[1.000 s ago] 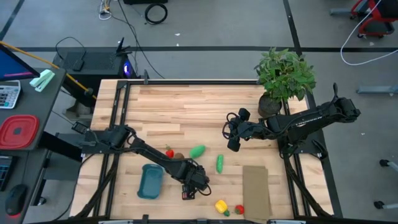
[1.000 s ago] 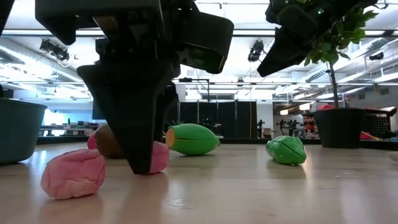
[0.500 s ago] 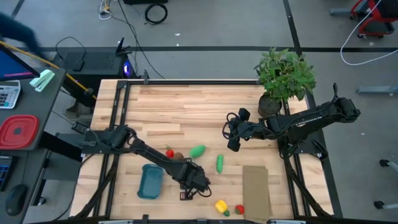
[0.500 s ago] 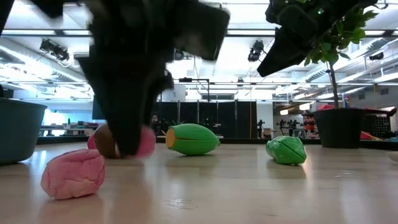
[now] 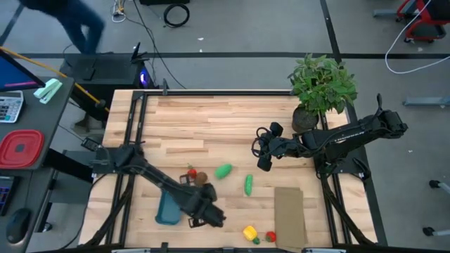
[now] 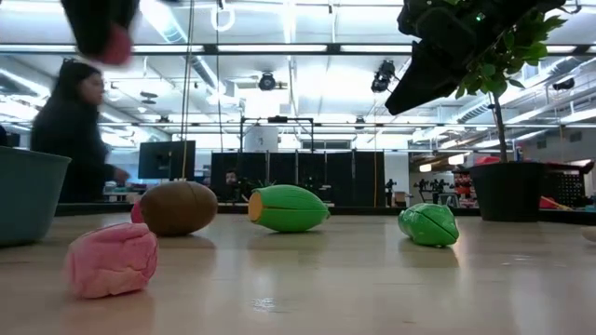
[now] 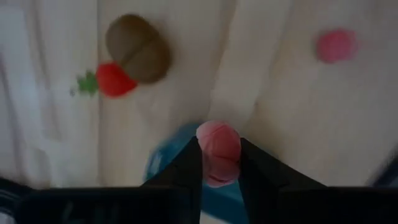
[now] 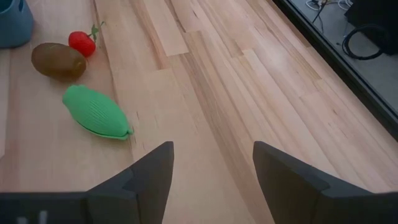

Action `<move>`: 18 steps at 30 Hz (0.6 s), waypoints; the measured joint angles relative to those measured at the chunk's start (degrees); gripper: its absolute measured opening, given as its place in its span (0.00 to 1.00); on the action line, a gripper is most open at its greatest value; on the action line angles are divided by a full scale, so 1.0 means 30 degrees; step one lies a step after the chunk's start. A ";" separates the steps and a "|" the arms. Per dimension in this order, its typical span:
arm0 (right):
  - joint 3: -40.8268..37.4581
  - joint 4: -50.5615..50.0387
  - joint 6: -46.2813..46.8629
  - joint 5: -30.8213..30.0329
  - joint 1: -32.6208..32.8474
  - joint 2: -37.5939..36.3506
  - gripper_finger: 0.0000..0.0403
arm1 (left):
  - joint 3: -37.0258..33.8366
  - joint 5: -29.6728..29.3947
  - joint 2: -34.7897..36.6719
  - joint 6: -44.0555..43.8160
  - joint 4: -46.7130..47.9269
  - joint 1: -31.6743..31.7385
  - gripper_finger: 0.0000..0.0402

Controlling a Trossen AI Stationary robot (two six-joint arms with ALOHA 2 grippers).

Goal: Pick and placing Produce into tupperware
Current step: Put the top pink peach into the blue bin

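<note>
a: since a second ago the left gripper lifted off the table with a pink piece pinched between its fingers, and it hung beside the teal tupperware.

b: did it look heavy?

a: no, light and probably soft; a grip across the rounded middle suited it. the right gripper waited with its jaws apart, holding nothing.
</note>
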State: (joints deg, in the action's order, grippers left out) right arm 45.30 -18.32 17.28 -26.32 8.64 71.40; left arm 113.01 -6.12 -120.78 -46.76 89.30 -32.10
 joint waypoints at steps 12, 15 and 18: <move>0.0000 -0.0117 0.0389 0.0064 0.0051 0.0007 0.57 | -0.5038 -0.0232 0.3906 -0.8599 0.0278 -0.3220 0.22; 0.0000 -0.0113 0.0393 0.0071 0.0051 0.0007 0.57 | -0.7255 0.0072 0.5218 -1.0771 0.0071 -0.3731 0.23; 0.0000 -0.0112 0.0399 0.0071 0.0051 0.0007 0.57 | -0.9396 0.0046 0.6284 -1.1787 -0.2092 -0.4119 0.22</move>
State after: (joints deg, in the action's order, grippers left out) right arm 45.30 -18.65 18.48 -26.11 8.80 71.42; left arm 84.82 -5.99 -101.93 -82.12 83.02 -44.45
